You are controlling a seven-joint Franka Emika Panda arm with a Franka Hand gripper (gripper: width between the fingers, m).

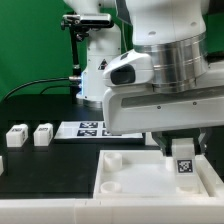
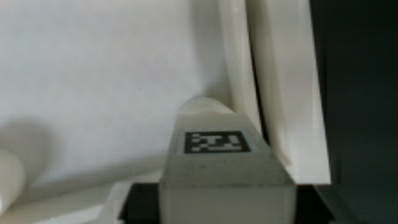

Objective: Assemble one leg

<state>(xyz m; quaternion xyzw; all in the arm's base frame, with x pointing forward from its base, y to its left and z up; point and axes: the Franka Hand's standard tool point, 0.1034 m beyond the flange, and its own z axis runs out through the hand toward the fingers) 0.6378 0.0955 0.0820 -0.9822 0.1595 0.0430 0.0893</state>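
My gripper is shut on a leg, a small white block with a black-and-white marker on its face. It holds the leg upright over the near right corner of the large flat white square piece, which has round corner sockets. In the wrist view the leg stands between my dark fingers, with the gripper around it, above the white piece near its raised edge. Whether the leg touches the piece is hidden.
Two more legs lie on the black table at the exterior view's left. The marker board lies behind the white piece. A stand and cable rise at the back. Black table lies beyond the piece's edge.
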